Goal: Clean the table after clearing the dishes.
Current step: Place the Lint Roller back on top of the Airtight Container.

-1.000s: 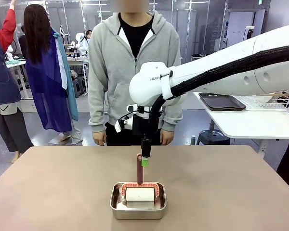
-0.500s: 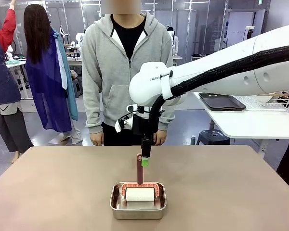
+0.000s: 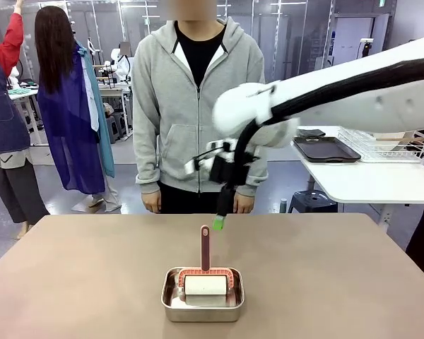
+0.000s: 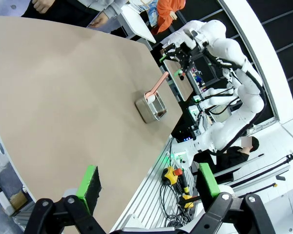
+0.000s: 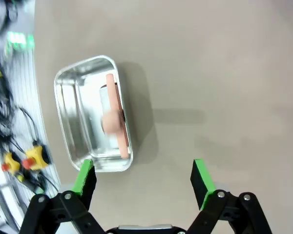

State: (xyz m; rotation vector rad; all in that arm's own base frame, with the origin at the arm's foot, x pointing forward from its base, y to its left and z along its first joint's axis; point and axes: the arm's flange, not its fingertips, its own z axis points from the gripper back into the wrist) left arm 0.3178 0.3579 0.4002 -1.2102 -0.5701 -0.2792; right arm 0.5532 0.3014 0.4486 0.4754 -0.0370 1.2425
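The taupe table (image 3: 71, 282) carries a small steel pan (image 3: 202, 306) holding a lint roller (image 3: 204, 284) whose pink handle (image 3: 205, 247) stands upright. My right gripper (image 3: 218, 222) hangs open, a little above and to the right of the handle's top, touching nothing. In the right wrist view the open gripper (image 5: 143, 176) looks down on bare table (image 5: 210, 73), with the pan (image 5: 68, 117) and pink handle (image 5: 116, 117) off to its left. My left gripper (image 4: 149, 181) stands open and empty near the table's (image 4: 49, 87) edge, far from the pan (image 4: 149, 108). The dishes are out of view.
A person in a grey hoodie (image 3: 198, 106) stands at the far edge, hands down. A white table (image 3: 367, 180) at the right holds a dark tray (image 3: 325, 150) and a wire rack (image 3: 385, 147). Cables and a control box (image 4: 176, 178) lie beyond the near edge.
My right gripper has lifted and swung to the right, away from the roller's handle top. The roller and pan stay put. The person has shifted slightly.
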